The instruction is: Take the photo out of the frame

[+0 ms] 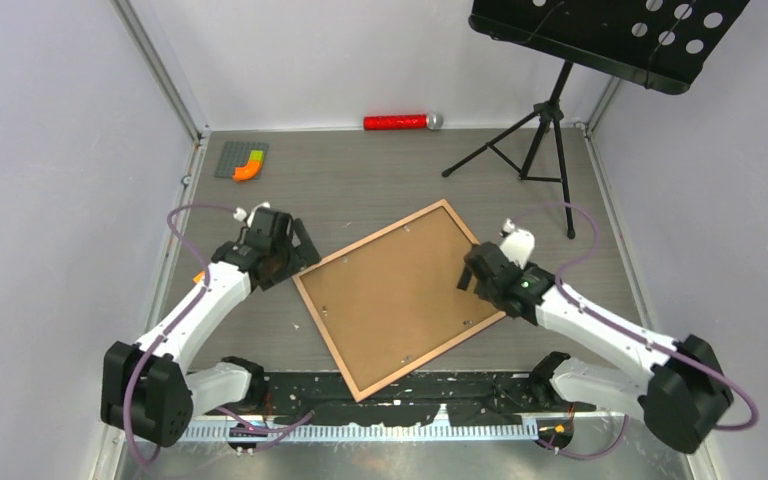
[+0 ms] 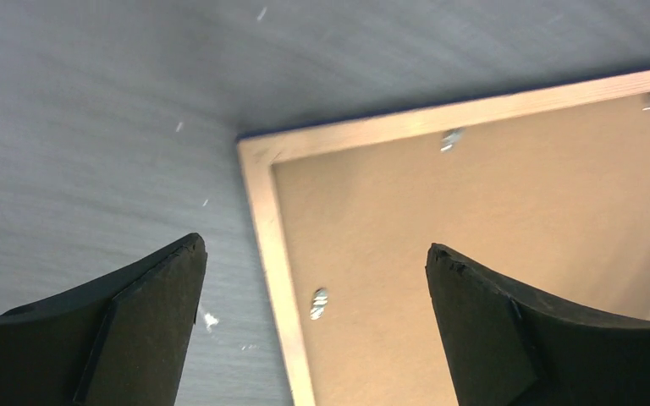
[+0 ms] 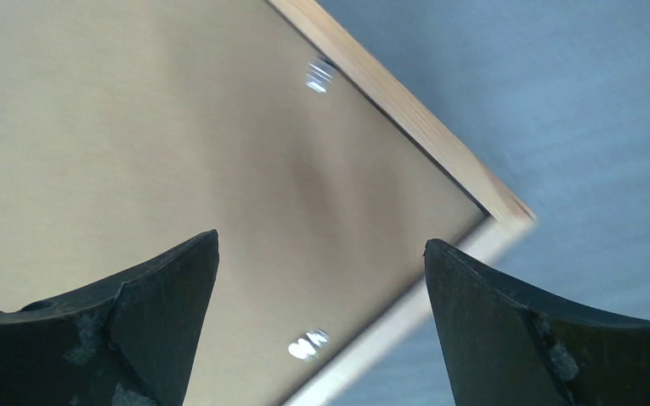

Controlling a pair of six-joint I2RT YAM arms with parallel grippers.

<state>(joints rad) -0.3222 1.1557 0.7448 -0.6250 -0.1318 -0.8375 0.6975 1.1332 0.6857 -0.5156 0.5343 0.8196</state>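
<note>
Nearest you, the frame (image 1: 327, 340) is lying face-down on the table (image 1: 380, 180), turned diamond-wise, with one corner pointing at the arm bases. The brown backing board (image 1: 400, 300) is facing up and sitting inside the pale rails. Small metal tabs (image 2: 319, 302) are showing along its edges. The photo is not showing in any view.

The left gripper (image 1: 298, 250) is hovering at the frame's left corner with its jaws wide apart. One finger (image 2: 148, 313) is hanging over bare table, the other over the board. The right gripper (image 1: 472, 270) is hovering at the right corner, jaws likewise spread and gripping nothing. Neither is touching the frame.

Farther back, a grey plate (image 1: 230, 155) carrying an orange piece (image 1: 248, 170) is lying at the left. A music stand (image 1: 590, 35) is standing at the right, and a red cylinder (image 1: 395, 122) is lying against the far wall.
</note>
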